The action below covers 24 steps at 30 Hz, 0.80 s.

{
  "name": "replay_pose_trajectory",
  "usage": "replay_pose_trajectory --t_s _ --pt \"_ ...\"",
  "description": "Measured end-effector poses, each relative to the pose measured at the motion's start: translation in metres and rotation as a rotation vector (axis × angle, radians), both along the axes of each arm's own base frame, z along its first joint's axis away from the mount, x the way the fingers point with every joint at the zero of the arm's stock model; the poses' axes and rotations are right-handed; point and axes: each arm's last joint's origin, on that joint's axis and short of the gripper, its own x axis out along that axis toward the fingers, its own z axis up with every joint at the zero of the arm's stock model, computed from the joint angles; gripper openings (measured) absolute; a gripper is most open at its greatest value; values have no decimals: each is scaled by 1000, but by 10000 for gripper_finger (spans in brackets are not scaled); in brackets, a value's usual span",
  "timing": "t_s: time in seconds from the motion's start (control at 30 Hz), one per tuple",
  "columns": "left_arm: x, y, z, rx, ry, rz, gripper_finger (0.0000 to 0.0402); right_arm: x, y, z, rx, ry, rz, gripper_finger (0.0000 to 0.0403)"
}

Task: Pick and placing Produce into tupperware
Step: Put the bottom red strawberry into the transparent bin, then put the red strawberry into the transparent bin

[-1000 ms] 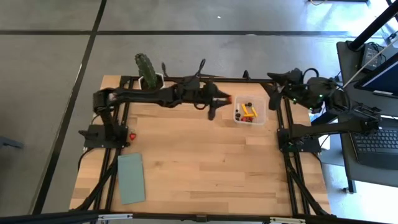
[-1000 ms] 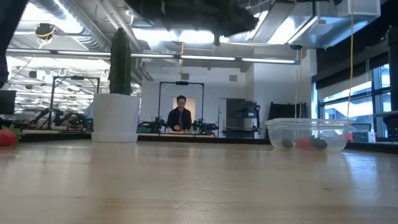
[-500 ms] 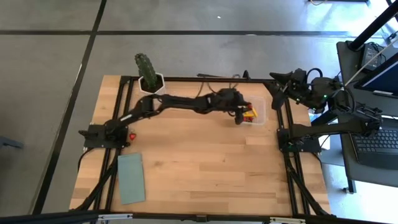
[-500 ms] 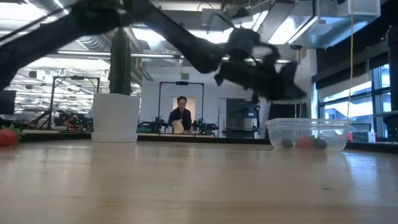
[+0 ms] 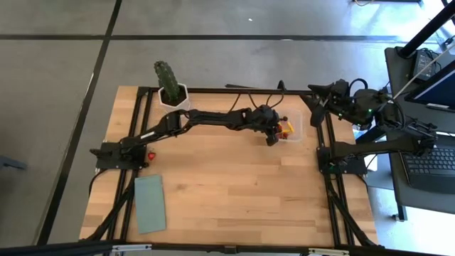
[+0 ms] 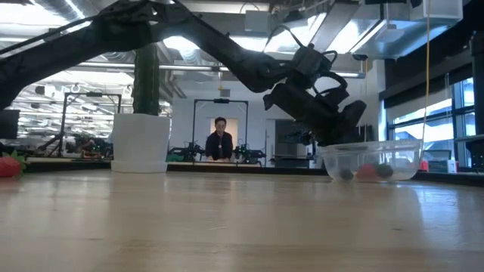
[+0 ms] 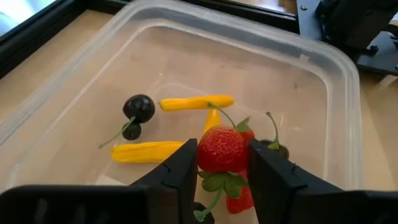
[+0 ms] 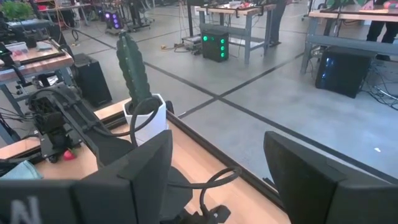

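holding a strawberry [image 7: 222,148] over the tupperware [image 7: 323,93], left gripper [image 7: 221,163]

A grey concrete floor [image 5: 234,18] crossed by dark lines surrounds the light wooden table [image 5: 227,192]. Beyond it, long ceiling lights [image 6: 249,72] brighten an open workshop; tall windows [image 6: 446,113] stand at one side, workbenches [image 8: 230,12] farther off.

L gripper [image 5: 273,136] hides left part of tupperware [image 5: 296,126] in high view.
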Motion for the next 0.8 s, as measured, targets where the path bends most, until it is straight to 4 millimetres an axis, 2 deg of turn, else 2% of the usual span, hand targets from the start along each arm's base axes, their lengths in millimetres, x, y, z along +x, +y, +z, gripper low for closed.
replay_pose_trajectory --t_s 0.13,0.5,0.67,0.8 --pt "0 0 0 -1 -2 1 126 0 0 0 0 0 0 255" --pt "2 0 3 2 -33 -4 126 0 0 0 -2 1 0 255" --pt "5 0 8 3 -101 -26 142 0 0 0 -2 1 0 255" --pt "9 0 22 6 -146 -74 147 0 0 -1 0 7 0 255"
